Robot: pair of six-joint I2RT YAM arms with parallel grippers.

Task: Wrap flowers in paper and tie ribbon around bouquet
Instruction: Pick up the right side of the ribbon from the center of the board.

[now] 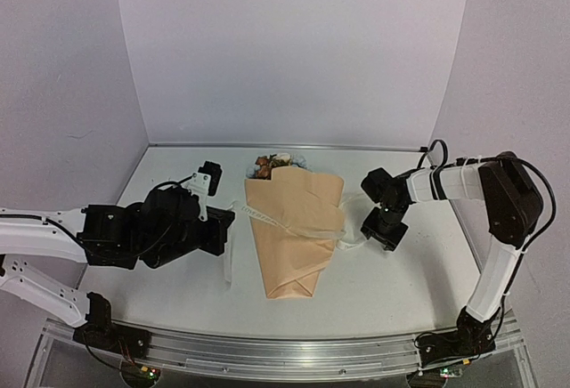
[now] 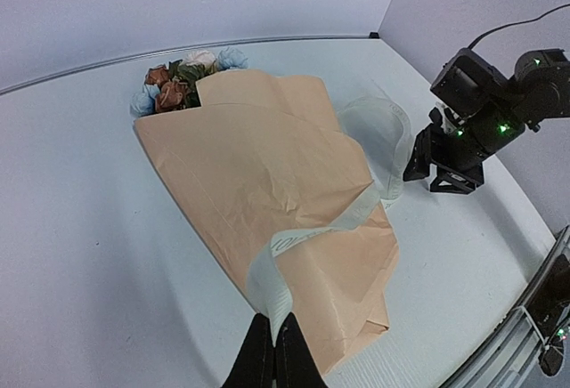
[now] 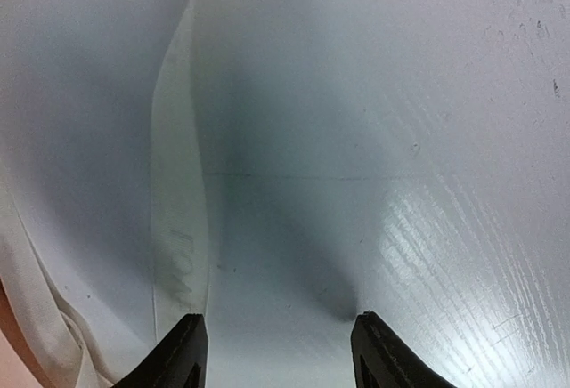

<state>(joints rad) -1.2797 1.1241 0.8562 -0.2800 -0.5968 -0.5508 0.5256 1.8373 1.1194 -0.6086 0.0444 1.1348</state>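
The bouquet (image 1: 294,228) lies flat mid-table, a tan paper (image 2: 249,165) cone with the flowers (image 2: 183,81) showing at its far, wide end. The cream ribbon (image 2: 307,232) runs across the cone from left to right. My left gripper (image 2: 273,321) is shut on the ribbon's near-left end, just off the cone's left edge. My right gripper (image 3: 278,326) hovers low over the table to the right of the bouquet, open with nothing between its fingers. A stretch of ribbon (image 3: 178,219) lies flat just beside its left finger (image 3: 183,352). From above, the right gripper (image 1: 383,232) points down beside a ribbon loop.
White walls close in the table (image 1: 401,290) at the back and on both sides. A metal rail (image 1: 285,352) runs along the near edge. The right arm's cable (image 1: 436,152) hangs by the back right corner.
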